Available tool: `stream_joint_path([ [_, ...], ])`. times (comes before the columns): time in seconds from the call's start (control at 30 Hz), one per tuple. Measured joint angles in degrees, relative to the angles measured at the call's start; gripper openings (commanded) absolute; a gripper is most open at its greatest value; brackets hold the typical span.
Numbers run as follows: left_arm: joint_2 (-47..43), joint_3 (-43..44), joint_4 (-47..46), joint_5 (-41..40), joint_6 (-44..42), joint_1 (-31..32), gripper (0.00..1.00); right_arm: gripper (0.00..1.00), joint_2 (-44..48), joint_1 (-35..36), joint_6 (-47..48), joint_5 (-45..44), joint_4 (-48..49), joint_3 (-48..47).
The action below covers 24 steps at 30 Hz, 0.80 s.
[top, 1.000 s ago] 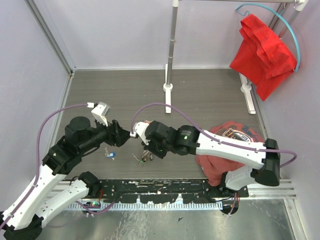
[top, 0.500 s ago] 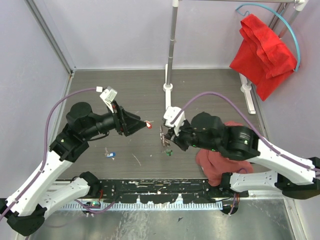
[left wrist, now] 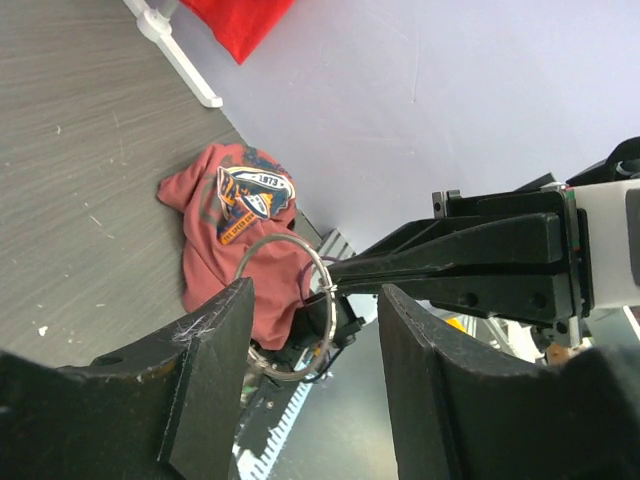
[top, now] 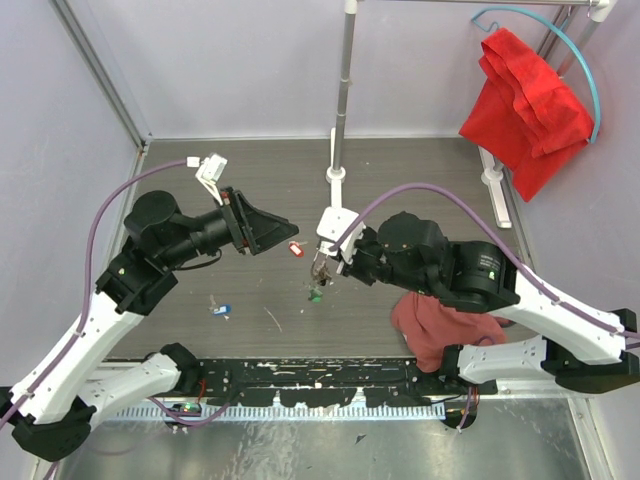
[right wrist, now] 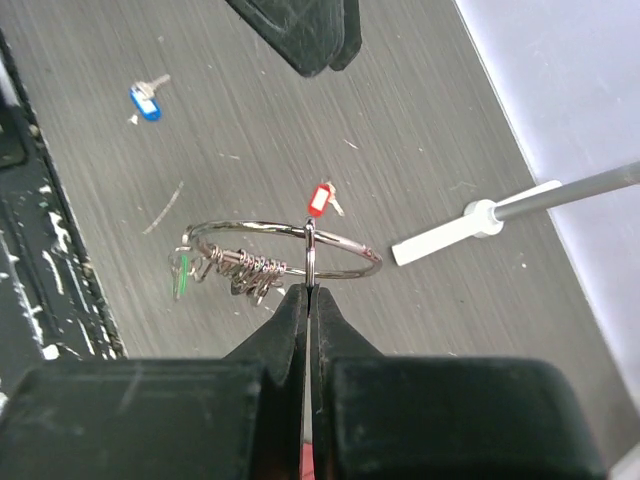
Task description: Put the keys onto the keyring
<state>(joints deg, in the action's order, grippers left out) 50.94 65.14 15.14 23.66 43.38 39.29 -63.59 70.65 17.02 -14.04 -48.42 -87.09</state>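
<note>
Light is bright, even and diffuse, and seems to fall from above. In the top view the bench (top: 420, 190) carries only faint, soft-edged shadows. That view is sharp throughout, with mild wide-angle bending: the frame post (top: 100, 75) at the left edge leans outward. The pale walls (top: 240, 60) read slightly lilac.

In the left wrist view the left claw (left wrist: 315, 300) sits close to the lens, dark and a little soft, with a dull sheen along its finger edges. The background there is in fair focus.

In the right wrist view the right claw (right wrist: 308, 300) is a blurred black mass at the bottom. The keyring (right wrist: 250, 224) is crisp, with small bright glints on the wire, and the bench grain behind it is sharp.
</note>
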Motion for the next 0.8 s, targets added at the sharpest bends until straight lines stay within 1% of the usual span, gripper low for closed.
stream_joint_path([
  [0.3,0.79,-0.26,-0.37,-4.79,4.55,4.17,0.58,0.01,-2.40,0.00,6.49,-2.27,-2.14,-1.31],
  [0.53,2.91,-0.55,-0.76,-6.45,4.90,5.73,0.54,0.01,-2.51,0.00,9.16,-1.95,-2.08,-1.33],
  [0.67,4.50,-0.55,-0.74,-6.47,4.87,6.27,0.51,0.01,-2.84,0.00,10.29,-1.46,-1.55,-1.38],
  [0.8,5.70,-0.55,-0.76,-6.43,4.85,6.91,0.45,0.01,-3.06,0.00,11.10,-1.27,-0.96,-1.38],
])
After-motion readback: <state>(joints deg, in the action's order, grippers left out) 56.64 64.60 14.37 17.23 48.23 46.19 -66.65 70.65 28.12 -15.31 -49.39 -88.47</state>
